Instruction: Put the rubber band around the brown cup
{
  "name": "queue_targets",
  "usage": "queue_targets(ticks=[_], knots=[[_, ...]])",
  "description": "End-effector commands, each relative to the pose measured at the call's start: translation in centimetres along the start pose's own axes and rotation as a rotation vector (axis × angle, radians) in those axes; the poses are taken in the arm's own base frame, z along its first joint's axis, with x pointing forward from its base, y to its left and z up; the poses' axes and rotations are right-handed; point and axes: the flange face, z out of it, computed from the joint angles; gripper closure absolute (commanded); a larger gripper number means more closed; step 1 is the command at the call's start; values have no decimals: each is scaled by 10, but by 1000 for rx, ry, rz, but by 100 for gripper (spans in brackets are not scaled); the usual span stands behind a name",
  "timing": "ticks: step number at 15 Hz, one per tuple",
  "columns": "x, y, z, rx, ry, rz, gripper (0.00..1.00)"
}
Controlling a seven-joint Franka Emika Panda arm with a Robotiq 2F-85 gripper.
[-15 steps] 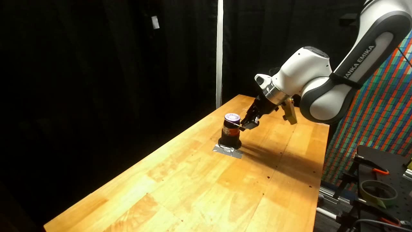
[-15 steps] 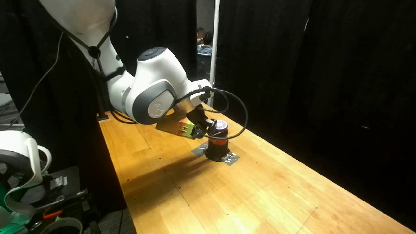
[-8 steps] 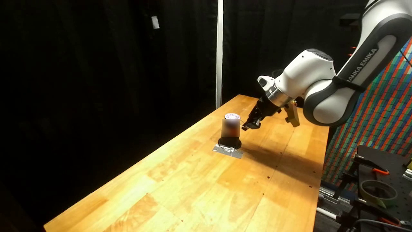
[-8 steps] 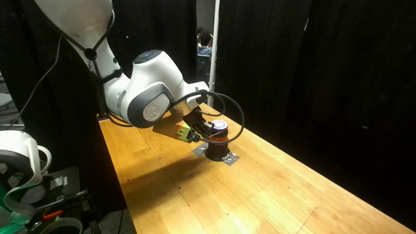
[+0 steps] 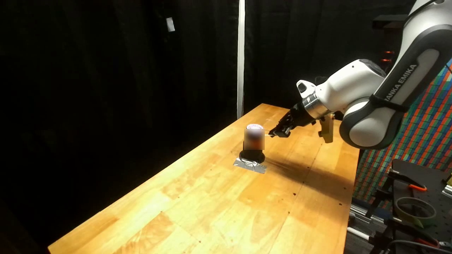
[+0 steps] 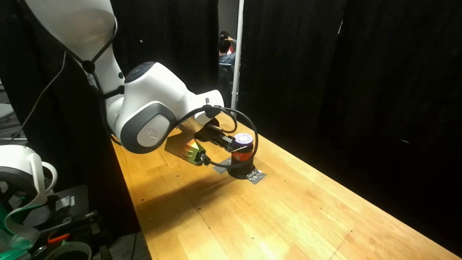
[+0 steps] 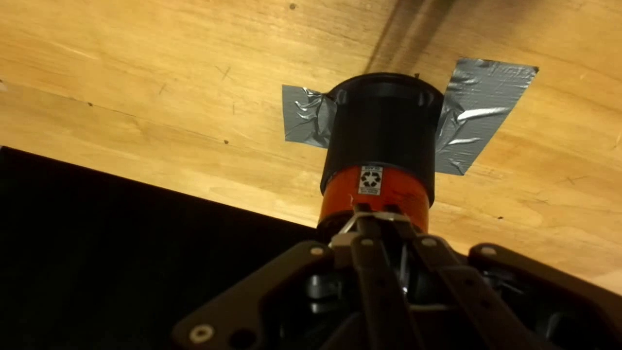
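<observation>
The brown cup stands upright on the table; its dark base shows in both exterior views (image 5: 253,155) (image 6: 241,168) and in the wrist view (image 7: 386,131). It has an orange-red stripe and a whitish-purple top. Its middle is blurred in an exterior view. My gripper (image 7: 376,209) is beside the cup's upper part, fingertips pointing at it and a narrow gap between them; it shows in both exterior views (image 5: 272,133) (image 6: 231,146). The thin pale rubber band (image 7: 388,216) crosses both fingertips and runs toward the cup's upper side (image 6: 239,148). Its far side is hidden.
Grey tape (image 7: 486,107) fixes the cup's base to the wooden table (image 5: 226,204). A black arm cable (image 6: 256,137) loops in front of the cup in an exterior view. The table's long edge drops off beyond the cup. A side stand holds a tape roll (image 5: 399,208).
My gripper has moved back from the cup toward the arm's base and tilted flatter. The pale band now spans the gap between gripper and cup. The cup has not moved.
</observation>
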Motion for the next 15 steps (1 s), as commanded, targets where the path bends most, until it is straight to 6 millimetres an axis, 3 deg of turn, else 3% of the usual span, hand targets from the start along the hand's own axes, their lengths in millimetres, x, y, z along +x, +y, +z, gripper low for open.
queue_targets(ticks=[1, 7, 15], knots=[[-12, -11, -12, -32, 81, -12, 86], [-25, -24, -23, -81, 211, -22, 85], [-41, -29, -18, -89, 276, 4, 85]])
